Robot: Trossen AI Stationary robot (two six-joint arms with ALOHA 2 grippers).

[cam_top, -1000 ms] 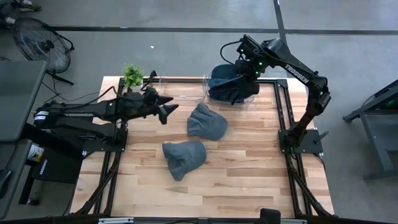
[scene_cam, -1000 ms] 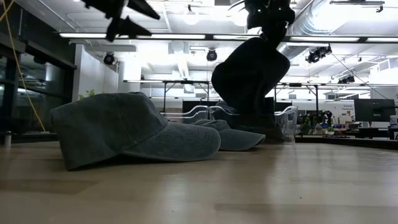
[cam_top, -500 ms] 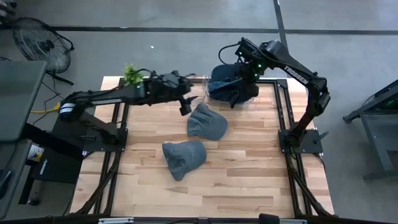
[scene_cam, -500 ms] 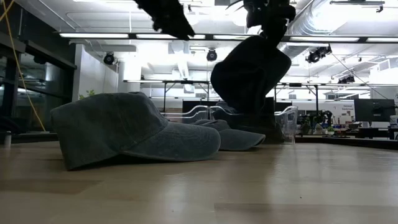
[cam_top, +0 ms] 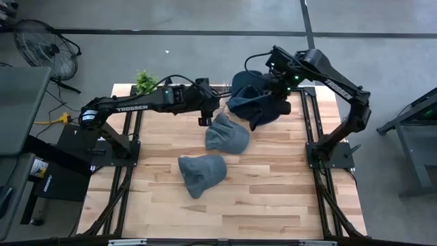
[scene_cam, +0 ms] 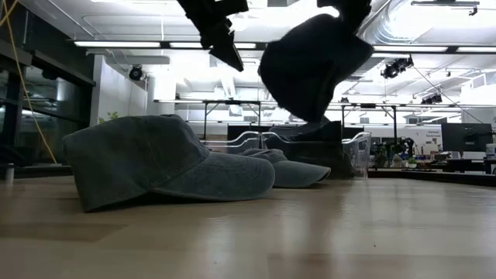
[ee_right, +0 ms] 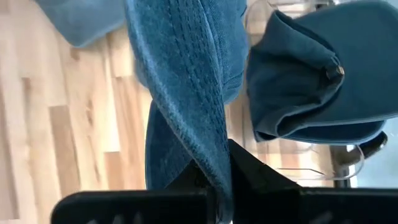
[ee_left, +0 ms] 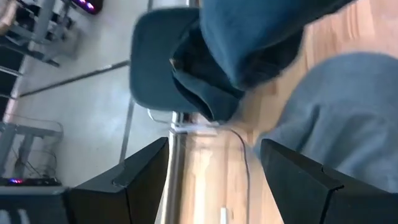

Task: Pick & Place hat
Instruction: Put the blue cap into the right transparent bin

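My right gripper (ee_right: 216, 186) is shut on a dark blue cap (cam_top: 263, 104), which hangs in the air beside the clear bin (cam_top: 235, 91); in the low view the cap (scene_cam: 314, 66) floats well above the table. A second dark blue cap (cam_top: 244, 80) lies in the bin. Two grey caps rest on their open undersides on the wood, one mid-table (cam_top: 227, 134) and one nearer (cam_top: 202, 173). My left gripper (cam_top: 204, 113) hovers open in the air just left of the mid-table grey cap, near the bin, touching nothing; it shows high up in the low view (scene_cam: 223, 40). My right gripper pinches a stitched edge of the dark blue cap (ee_right: 208, 155) between its two fingers. The fingers come from above. The cap is lifted clear and hangs below them, folded over itself.
A small green plant (cam_top: 145, 82) stands at the table's far left corner. The arms' black frames run along the left and right table edges. The near half of the wooden table (cam_top: 273, 198) is bare beyond the nearer grey cap.
My left gripper has swung from the table's left side toward the right, to a spot beside the bin and the mid-table grey cap. My right gripper has risen and drawn slightly toward the near edge, lifting the dark blue cap higher, away from the bin.
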